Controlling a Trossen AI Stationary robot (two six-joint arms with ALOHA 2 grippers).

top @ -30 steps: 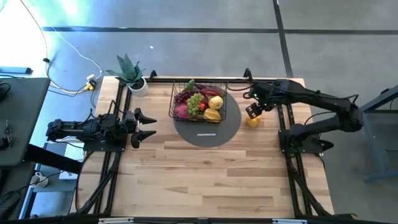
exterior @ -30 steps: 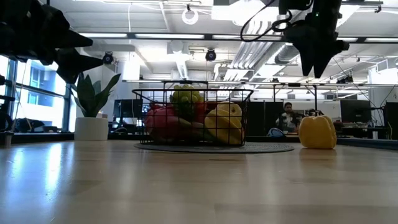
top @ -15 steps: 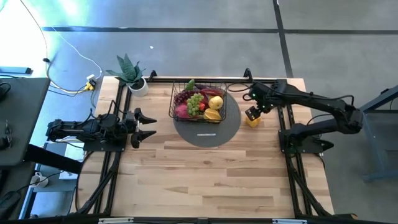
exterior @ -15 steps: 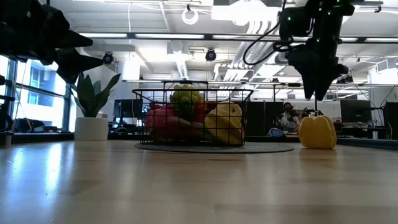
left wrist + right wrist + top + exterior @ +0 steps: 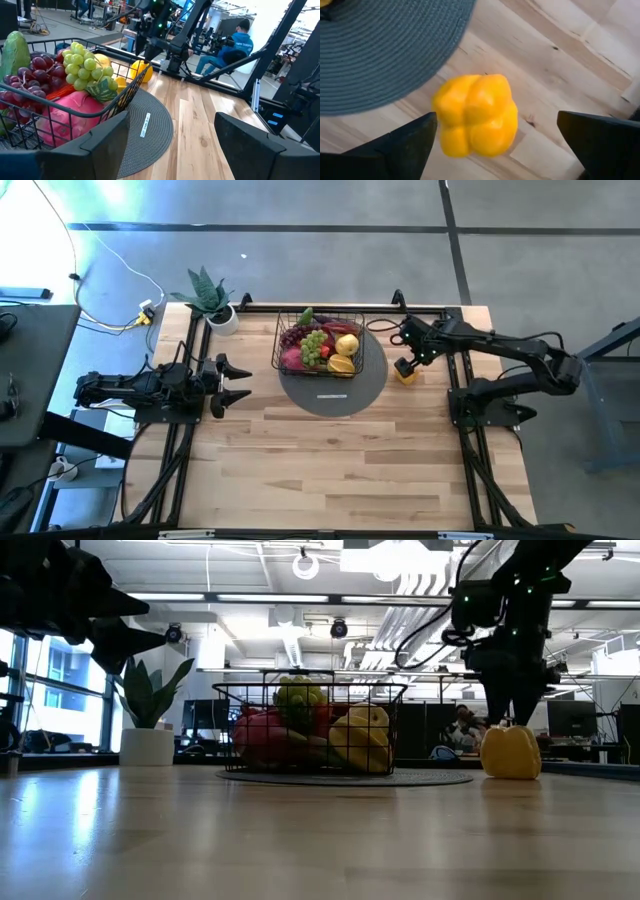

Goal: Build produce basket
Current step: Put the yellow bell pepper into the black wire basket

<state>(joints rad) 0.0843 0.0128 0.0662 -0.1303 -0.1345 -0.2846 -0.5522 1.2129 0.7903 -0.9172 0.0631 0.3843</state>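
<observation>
Descending over the last second, the right gripper (image 5: 405,366) now hangs directly above the yellow pepper (image 5: 406,375), its fingers (image 5: 395,145) spread wide to either side of the fruit and holding nothing. In the low view the gripper (image 5: 510,718) has dropped from well above the pepper (image 5: 510,752) to just over its top. The pepper itself has not moved: it stands on bare wood just beside the right edge of the grey round mat (image 5: 340,395), outside the basket (image 5: 318,346). The basket sits on the mat at the far middle of the table, already loaded with grapes, dragon fruit and yellow pieces. Judgement: this is the approach to a grasp; the pepper looks to be the last piece outstanding. The left gripper (image 5: 236,380) waits at the left, fingers apart, empty.
</observation>
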